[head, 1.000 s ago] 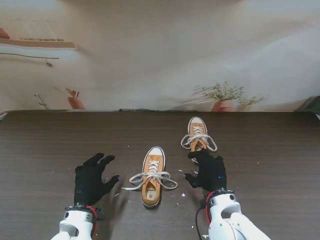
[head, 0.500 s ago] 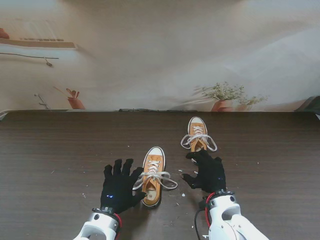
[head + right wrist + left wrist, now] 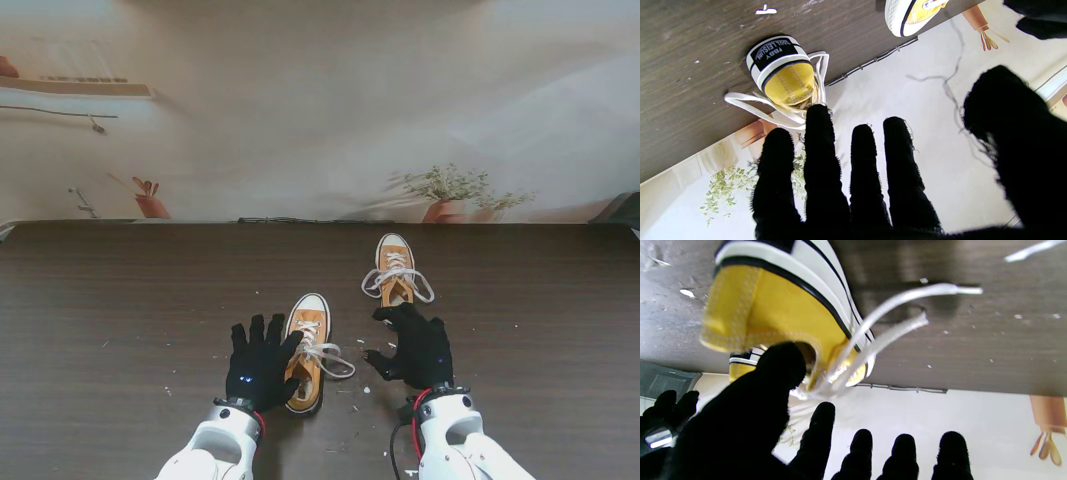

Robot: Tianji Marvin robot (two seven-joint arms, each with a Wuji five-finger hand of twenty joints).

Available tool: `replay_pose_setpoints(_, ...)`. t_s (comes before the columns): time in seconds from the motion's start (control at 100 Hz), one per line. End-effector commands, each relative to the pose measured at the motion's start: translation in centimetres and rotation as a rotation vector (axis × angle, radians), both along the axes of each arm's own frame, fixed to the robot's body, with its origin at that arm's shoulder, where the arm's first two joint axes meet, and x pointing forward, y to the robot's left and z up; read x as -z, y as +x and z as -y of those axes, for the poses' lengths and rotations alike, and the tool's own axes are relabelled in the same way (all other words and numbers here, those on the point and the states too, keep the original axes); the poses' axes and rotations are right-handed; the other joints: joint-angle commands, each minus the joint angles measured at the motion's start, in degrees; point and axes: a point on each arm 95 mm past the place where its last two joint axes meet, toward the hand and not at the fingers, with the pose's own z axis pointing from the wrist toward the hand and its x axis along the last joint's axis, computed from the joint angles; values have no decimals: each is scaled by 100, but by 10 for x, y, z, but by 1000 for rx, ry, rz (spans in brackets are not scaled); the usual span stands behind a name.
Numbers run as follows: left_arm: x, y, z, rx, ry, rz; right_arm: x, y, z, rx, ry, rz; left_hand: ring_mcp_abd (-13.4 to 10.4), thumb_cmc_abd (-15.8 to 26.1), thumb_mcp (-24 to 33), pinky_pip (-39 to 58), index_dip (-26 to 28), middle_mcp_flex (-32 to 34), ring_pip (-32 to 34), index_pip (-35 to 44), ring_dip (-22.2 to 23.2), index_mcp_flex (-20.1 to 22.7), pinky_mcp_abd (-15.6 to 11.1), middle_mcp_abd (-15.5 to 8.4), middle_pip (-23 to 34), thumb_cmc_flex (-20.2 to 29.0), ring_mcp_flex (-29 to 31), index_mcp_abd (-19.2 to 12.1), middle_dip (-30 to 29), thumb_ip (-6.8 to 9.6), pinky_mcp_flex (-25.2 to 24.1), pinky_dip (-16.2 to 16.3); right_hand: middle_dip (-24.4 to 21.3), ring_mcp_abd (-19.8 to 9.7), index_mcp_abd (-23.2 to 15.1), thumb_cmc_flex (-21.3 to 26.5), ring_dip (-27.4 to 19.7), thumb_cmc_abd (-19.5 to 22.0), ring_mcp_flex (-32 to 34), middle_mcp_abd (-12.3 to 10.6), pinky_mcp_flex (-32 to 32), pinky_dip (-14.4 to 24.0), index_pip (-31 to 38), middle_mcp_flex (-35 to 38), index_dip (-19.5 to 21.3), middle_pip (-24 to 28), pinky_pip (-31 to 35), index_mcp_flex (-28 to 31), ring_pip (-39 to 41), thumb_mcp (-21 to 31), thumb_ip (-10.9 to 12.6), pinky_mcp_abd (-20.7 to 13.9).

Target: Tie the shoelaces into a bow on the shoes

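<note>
Two orange-yellow sneakers with white laces lie on the dark wooden table (image 3: 100,290). The nearer shoe (image 3: 308,335) points away from me, its loose laces (image 3: 330,357) trailing to the right. My left hand (image 3: 260,365), black-gloved and open, hovers over that shoe's left side and heel, hiding part of it. In the left wrist view the shoe's heel (image 3: 766,316) and its laces (image 3: 880,326) are close in front of the fingers (image 3: 821,426). The farther shoe (image 3: 396,270) has its laces (image 3: 420,287) spread loose. My right hand (image 3: 418,345) is open just behind its heel (image 3: 786,73).
Small white crumbs (image 3: 366,389) dot the table around the shoes. The table's far edge (image 3: 300,221) meets a printed backdrop of potted plants. Bare tabletop extends to the left and right of the shoes.
My left hand has moved right, from the bare table to over the nearer shoe's left side, covering the lace end that lay there. The right hand has barely shifted.
</note>
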Motion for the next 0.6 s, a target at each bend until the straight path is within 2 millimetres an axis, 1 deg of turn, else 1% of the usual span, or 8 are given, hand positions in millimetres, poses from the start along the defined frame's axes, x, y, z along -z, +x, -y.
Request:
replay_pose_setpoints(0.0,8,4,3,-5,-10,-27,0,-2,-1,-10,4,-10,5,-173,227,-149,-105,-115,-49,-60,149,-226,-119,125,-71,116,87,79,50,9,33,123,-99,46,33,-92,-78,33,-12,93,18,-11,46,-80,-121,-55,-5,-117,-59,-123,-23,-20)
replay_pose_setpoints(0.15,24,12,13,5,-29,-24,0,-3,-3,-21,11,-10,50,-65,275,-181,-60,-77,-40,285,256,-577,-79,45,73,177,234,-925,30,-46,158,226,-98,46,6,-86,-78,46,18,103,78,-1,63,-38,-123,-51,24,-72,-52,-130,-17,-7)
replay_pose_setpoints(0.28,35,19,19,16,-35,6,1,-4,-5,-32,12,-14,121,150,294,-53,-73,0,159,666,466,-599,-12,22,335,372,561,-1347,105,-52,482,342,-102,57,-35,-101,-81,118,79,111,159,9,80,21,-122,-60,61,5,-49,-145,-8,8)
replay_pose_setpoints(0.36,42,25,22,10,-48,53,1,-5,-5,-35,14,-20,230,338,387,649,29,227,976,1095,1096,-231,111,88,784,614,970,-1496,149,-50,856,824,-105,67,-41,-103,-84,154,110,130,208,14,92,51,-117,-70,84,61,-50,-162,0,24)
replay_pose_setpoints(0.4,45,29,24,-2,-64,79,1,-5,-5,-36,15,-22,265,435,454,1567,144,521,1686,1340,1327,95,140,162,986,783,1151,-1526,149,-35,886,1145,-106,69,-43,-93,-84,166,132,139,231,16,92,76,-116,-73,95,85,-47,-167,4,32)
replay_pose_setpoints(0.43,47,32,25,-11,-84,99,1,-5,-5,-37,15,-24,266,532,471,2589,235,724,2226,1492,1256,334,135,215,1113,950,1270,-1513,132,-16,804,1023,-107,67,-57,-95,-84,175,147,136,255,18,94,106,-115,-72,105,107,-45,-173,6,41)
replay_pose_setpoints(0.51,49,38,28,-25,-125,134,1,-6,-6,-41,18,-29,159,889,370,4931,492,1391,3418,2006,925,1171,97,254,1411,1479,1790,-1443,122,75,989,-55,-114,74,-62,-95,-85,233,192,150,316,23,84,156,-114,-91,137,161,-41,-187,17,58)
replay_pose_setpoints(0.59,49,46,28,-27,-143,157,1,-6,-6,-44,18,-37,107,797,563,5693,725,2186,3796,2608,1087,1952,17,187,1707,1894,2554,-1239,290,-87,1587,-108,-116,80,-60,-108,-87,291,210,151,326,21,68,169,-114,-101,145,175,-43,-217,25,65)
